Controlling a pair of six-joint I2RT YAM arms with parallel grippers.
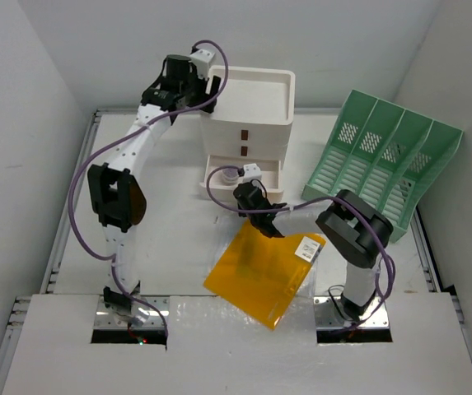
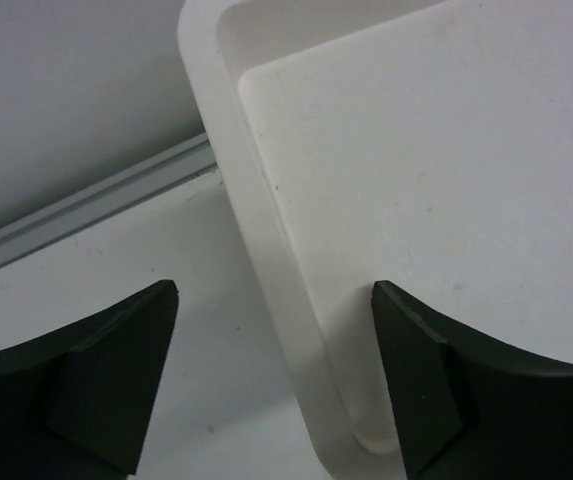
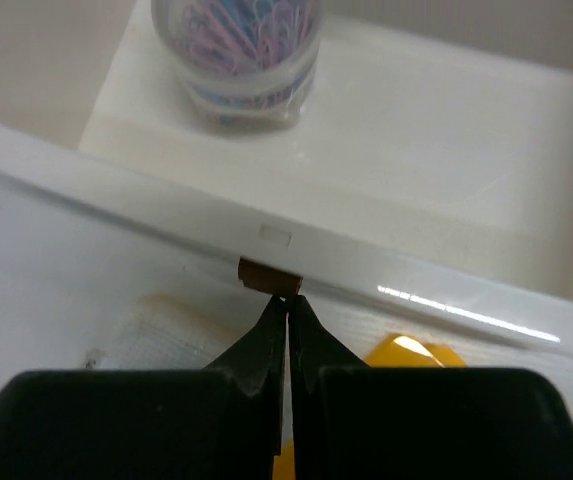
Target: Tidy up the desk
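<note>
The desk (image 1: 178, 247), a flat matte white top with a thin metal rim, spread beneath both arms, bearing a glossy yellow folder (image 1: 256, 271). The right gripper (image 3: 287, 300) was pinched closed on nothing at the open drawer's (image 3: 446, 290) brown tab (image 3: 266, 275). Beyond, the left gripper (image 2: 276, 292) gaped wide astride the drawer box's (image 2: 416, 200) rounded rim.

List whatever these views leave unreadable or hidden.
Paper-clip jar: top cut off by right wrist view's upper edge.
Yellow folder label: too small in top view.
Upper drawers: closed fronts hide contents, top view.
Right hand: blur hides whether its tips touch the brown tab.
</note>
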